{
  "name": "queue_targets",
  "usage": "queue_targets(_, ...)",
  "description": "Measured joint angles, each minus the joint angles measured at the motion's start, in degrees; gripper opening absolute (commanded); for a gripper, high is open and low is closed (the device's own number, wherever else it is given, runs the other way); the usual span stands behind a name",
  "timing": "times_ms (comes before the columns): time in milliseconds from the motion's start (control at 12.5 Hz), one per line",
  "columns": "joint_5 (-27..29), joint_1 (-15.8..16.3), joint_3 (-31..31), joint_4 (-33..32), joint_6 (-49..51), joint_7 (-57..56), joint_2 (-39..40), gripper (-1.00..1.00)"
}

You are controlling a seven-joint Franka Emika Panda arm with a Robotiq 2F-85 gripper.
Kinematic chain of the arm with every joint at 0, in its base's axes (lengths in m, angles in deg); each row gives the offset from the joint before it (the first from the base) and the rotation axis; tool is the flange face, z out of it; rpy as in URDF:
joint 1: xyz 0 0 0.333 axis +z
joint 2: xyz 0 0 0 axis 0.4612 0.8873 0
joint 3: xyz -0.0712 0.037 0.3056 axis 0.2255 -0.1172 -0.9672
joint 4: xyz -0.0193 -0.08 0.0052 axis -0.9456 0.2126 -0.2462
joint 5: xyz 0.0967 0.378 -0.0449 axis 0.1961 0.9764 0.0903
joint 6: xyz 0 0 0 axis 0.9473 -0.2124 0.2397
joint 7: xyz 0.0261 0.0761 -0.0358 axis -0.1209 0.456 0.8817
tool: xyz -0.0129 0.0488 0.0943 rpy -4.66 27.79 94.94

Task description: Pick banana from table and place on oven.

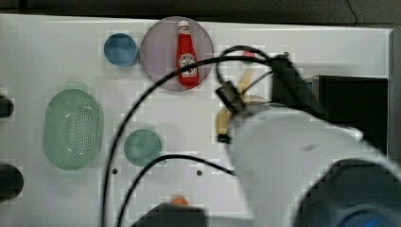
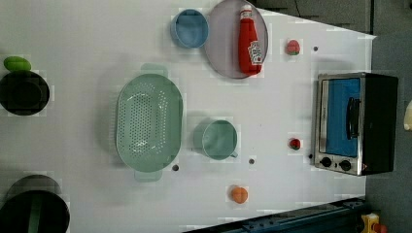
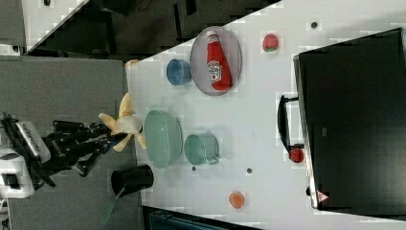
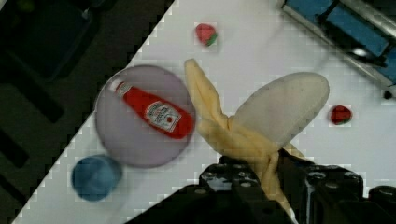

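**Banana up in the pincer, high over the table**

Right at the pincer (image 4: 270, 179): its black fingers (image 4: 322, 184) stand narrow, clamped on the stem end of the banana (image 4: 280, 109), whose peel lobes splay out past the tips. In the right view the gripper (image 3: 111, 138) holds the banana (image 3: 123, 125) well clear of the white table (image 3: 268, 96). The top view shows the banana (image 1: 226, 117) peeking out beside the arm's white body.

Beyond the banana in the wrist view lies one grey plate (image 4: 135, 140) bearing one red ketchup bottle (image 4: 156, 111), with one blue cup (image 4: 95, 176) just beside the plate. Further out sit two small red strawberries, one (image 4: 206, 34) past the peel tip, the other (image 4: 340, 114) off the banana's rounded end, near the oven (image 4: 345, 32).

Counting on in the left view: one oven (image 2: 357, 124), well apart from the rest, one green colander (image 2: 148, 121), one green mug (image 2: 218, 140), one orange fruit (image 2: 238, 194), one green fruit (image 2: 17, 63) touching a black bowl (image 2: 23, 92), and one more dark vessel (image 2: 34, 206).
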Motion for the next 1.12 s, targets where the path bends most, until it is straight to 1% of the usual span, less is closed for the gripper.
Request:
queue_targets(160, -1.2, 0.0, 5.0, 0.3, 0.4, -2.8, 3.5, -0.62)
queue_targets(320, -0.8, 0.0, 12.5, 0.8, -0.7, -8.4, 10.3, -0.62)
queue_targets(480, -1.2, -1.7, 18.6, -1.4, -3.0, -15.7, 16.5, -0.62)
queue_targets(640, 0.3, -2.1, 25.8, -2.0, -6.8, -24.8, 22.6, -0.62)
queue_targets(800, -1.4, -3.5, 30.5, -2.6, -11.3, -34.3, 25.8, -0.62)
queue_targets(880, -1.1, -4.0, 32.4, -3.0, -12.4, -37.6, 26.1, -0.62)
queue_targets(960, -1.2, -4.6, 33.5, -3.0, -12.2, -40.1, 26.0, -0.55)
queue_targets(1040, -1.2, -5.0, 34.2, -2.7, -12.4, -42.1, 26.0, -0.35)
queue_targets(1120, -1.3, -5.9, 33.6, -2.1, -12.4, -43.6, 26.0, -0.14)
